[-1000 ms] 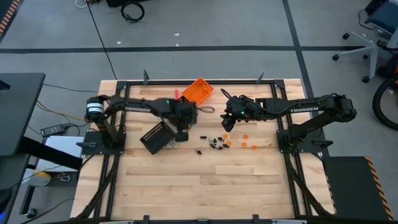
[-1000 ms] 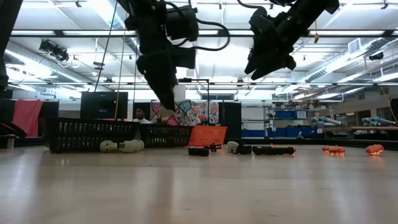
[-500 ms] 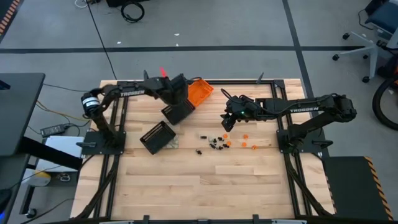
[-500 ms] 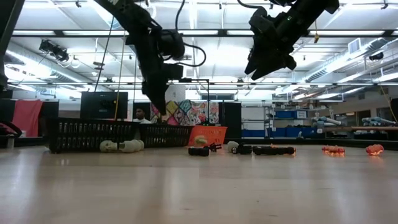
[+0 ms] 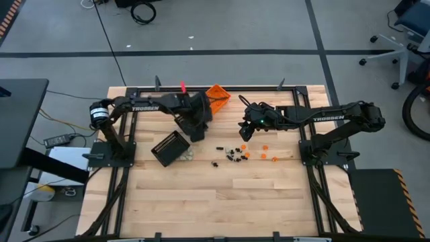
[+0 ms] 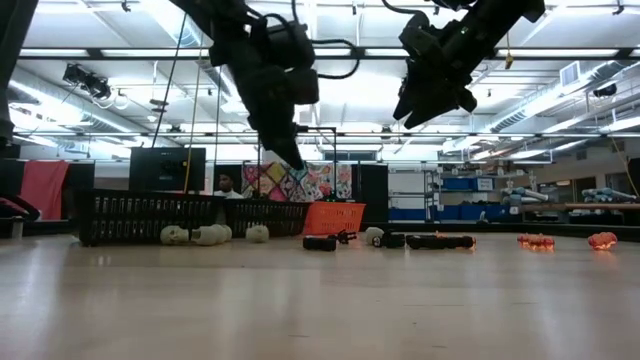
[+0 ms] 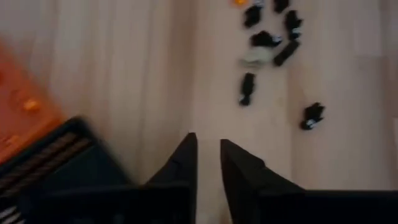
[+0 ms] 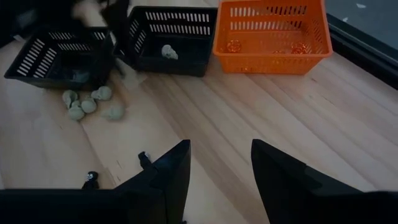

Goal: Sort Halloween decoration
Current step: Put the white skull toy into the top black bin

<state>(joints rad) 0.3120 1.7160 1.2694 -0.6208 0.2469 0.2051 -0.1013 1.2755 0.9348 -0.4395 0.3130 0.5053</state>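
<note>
Wooden tabletop [image 5: 222, 195]: trinkets [image 5: 235, 154] scattered mid-surface, whitish ones beside black tray [image 5: 169, 148]. Left end effector [image 7: 207, 158] above, fingers slightly parted, empty. Right end effector [image 8: 219, 167] released, hovering. Risk: tiny pieces slipping or scattering on pinch.

Readable text: white lettering "TROSSEN" along the right arm [image 5: 327, 118] link, seen in the high view. Matching white lettering on the left arm [image 5: 144, 108] link, also legible in the high view. Nothing else legible in the low or wrist views.
</note>
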